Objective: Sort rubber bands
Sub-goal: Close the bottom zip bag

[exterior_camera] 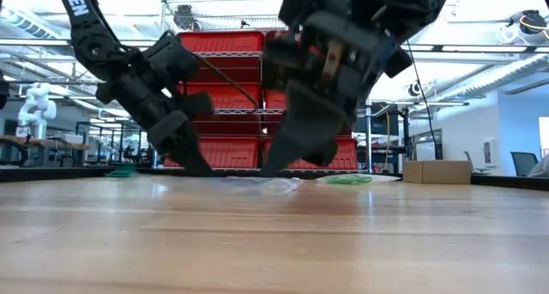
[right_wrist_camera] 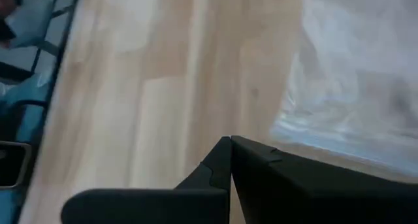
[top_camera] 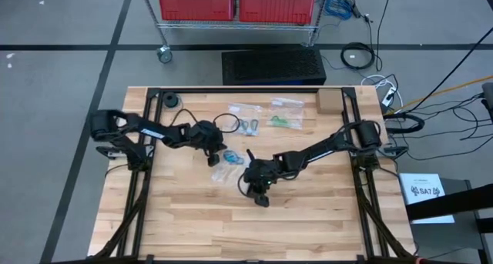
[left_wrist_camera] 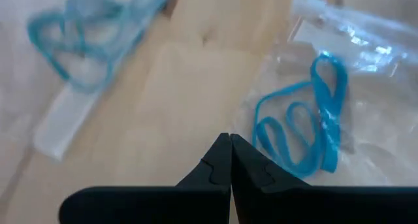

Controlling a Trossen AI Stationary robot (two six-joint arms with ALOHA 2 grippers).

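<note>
Blue rubber bands lie inside a clear bag flat on the wood. A second bag with blue bands lies farther off. In the high view, blue bands sit mid-table, dark ones and green ones in bags behind them. My left gripper is shut, pointing down over bare wood just beside the blue bands' bag. My right gripper is shut, low over the wood beside a clear bag.
A cardboard box stands at the far right corner and a black roll at the far left. Clear bags lie on the far half. Bare wood fills the near half.
</note>
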